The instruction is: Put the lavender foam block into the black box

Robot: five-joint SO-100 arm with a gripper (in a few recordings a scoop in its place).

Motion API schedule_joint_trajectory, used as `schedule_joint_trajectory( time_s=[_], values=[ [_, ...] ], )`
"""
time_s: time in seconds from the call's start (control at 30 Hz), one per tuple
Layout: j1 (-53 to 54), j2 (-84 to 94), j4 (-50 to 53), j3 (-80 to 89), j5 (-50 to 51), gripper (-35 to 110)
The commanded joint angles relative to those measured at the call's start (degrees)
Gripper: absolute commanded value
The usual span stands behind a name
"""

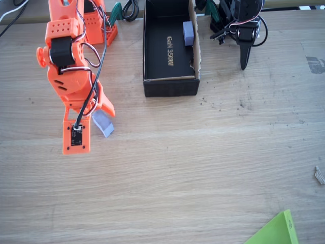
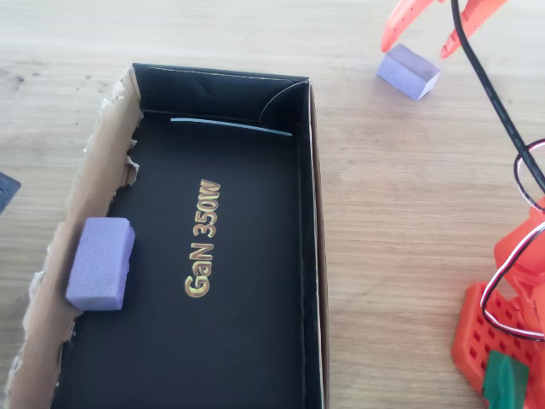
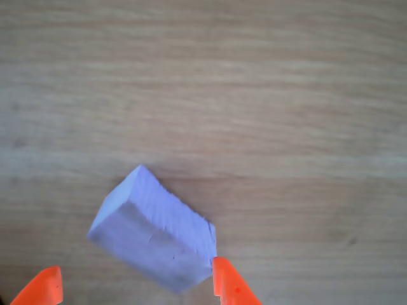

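Fixed view, left to right: orange arm (image 1: 71,66) reaches down over the wooden table (image 1: 203,168), its wrist camera board at the low end; the block (image 1: 103,123) lies flat on the table just right of that board, part hidden under the arm. The box (image 1: 170,84) sits well to the right, near the table's far edge, open top, gold "GaN 350W" on its floor, 1 raw brown wall on its right side. A 2nd block (image 1: 188,33) rests inside against that brown wall. A green sheet corner (image 1: 277,231) shows at bottom right. Overhead view: box (image 2: 221,85) at left, block (image 2: 409,72) on the table at top right, gripper (image 2: 415,41) tips just above it. Wrist view: gripper (image 3: 137,289) spread wide, holding nothing; block (image 3: 152,230) lies skewed between the 2 tips, the right tip at its corner, the left tip apart.
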Motion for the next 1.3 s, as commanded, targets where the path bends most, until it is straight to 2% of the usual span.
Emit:
schedule_joint_trajectory(
  time_s=[0.0,0.33,0.73,0.87,1.0,1.07,1.27],
  values=[
    [0.7,0.18,-0.09,-4.04,-0.44,31],
    [0.88,-1.67,1.93,-6.15,-1.76,30],
    [0.35,-2.46,5.62,-8.7,-18.81,28],
    [0.26,-2.9,6.86,-9.67,-14.77,30],
    [0.09,-2.64,7.47,-9.67,-3.08,26],
    [0.0,-2.64,6.86,-9.67,1.14,28],
    [-0.09,-2.72,6.86,-9.67,9.58,31]
  ],
)
